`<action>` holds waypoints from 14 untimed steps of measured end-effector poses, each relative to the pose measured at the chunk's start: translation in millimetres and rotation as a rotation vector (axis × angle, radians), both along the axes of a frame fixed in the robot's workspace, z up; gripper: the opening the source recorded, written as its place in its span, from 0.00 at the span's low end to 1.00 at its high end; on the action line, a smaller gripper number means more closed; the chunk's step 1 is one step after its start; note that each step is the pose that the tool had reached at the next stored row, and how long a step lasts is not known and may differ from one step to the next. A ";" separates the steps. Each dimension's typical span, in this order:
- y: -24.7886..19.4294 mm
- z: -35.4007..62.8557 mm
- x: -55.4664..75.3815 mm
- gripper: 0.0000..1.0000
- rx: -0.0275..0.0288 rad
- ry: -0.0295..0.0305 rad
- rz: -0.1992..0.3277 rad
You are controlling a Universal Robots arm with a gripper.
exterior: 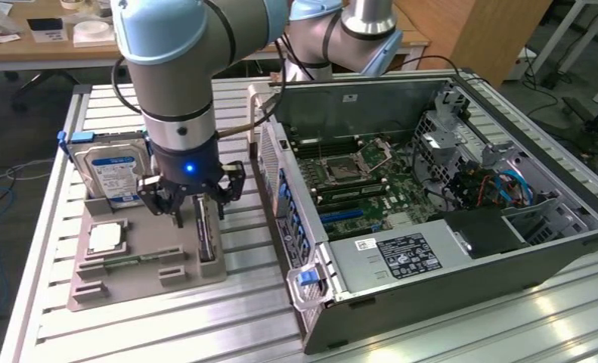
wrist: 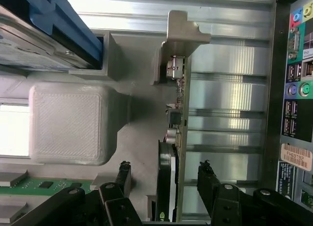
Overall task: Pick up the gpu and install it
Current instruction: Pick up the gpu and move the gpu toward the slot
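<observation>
Our black gripper (exterior: 199, 212) stands wide open and holds nothing. Its jointed fingers (wrist: 122, 177) sit on either side of the gpu (wrist: 174, 118), with a gap on both sides. The gpu is a thin, flat black card with a greenish board edge and a folded silvery metal end. It stands on edge in a slot of the matte grey, layer-textured plastic holder (exterior: 147, 276), along the edge facing the open black-and-silver computer case (exterior: 430, 189). At the holder's far end in the exterior view a silver hard drive (exterior: 112, 170) with a blue label stands upright. Everything rests on the ribbed aluminium table (exterior: 248, 325). We cannot read the case's labels (exterior: 404, 253).
</observation>
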State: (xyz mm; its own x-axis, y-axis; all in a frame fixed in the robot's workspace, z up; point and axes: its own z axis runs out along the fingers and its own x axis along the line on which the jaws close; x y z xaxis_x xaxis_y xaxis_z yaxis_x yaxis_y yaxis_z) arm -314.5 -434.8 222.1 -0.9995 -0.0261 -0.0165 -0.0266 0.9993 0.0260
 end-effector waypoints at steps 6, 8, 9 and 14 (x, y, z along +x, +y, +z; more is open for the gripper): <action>1.7 -11.0 -0.1 0.66 -0.0003 0.0000 -0.009; 2.9 -14.3 -0.1 0.66 -0.0003 0.0000 -0.010; 3.7 -15.1 -0.1 0.66 -0.0003 0.0001 -0.010; 3.8 -15.2 -0.1 0.66 -0.0003 0.0001 -0.010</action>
